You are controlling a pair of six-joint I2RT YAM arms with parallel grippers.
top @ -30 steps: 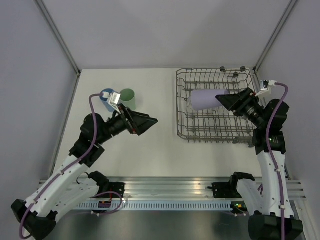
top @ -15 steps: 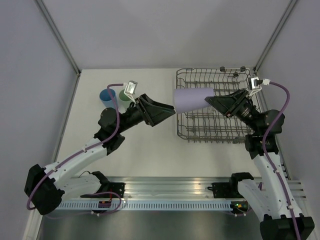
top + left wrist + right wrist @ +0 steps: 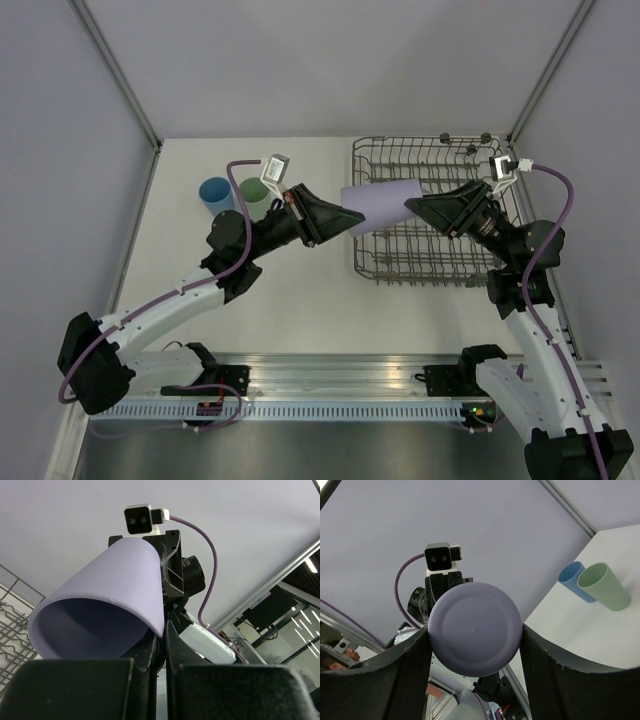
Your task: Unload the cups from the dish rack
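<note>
A blue cup (image 3: 214, 192) and a pale green cup (image 3: 252, 195) stood touching on the white table (image 3: 300, 290) at far left. Beside them the left gripper (image 3: 345, 215) was pinched together on the open rim of the lilac cup (image 3: 385, 205), which lay on its side in the air across the left edge of the dish rack (image 3: 430, 255). The right gripper (image 3: 412, 205) clamped the same cup at its base, a finger on either side, its jaws spread as wide as the cup's bottom
</note>
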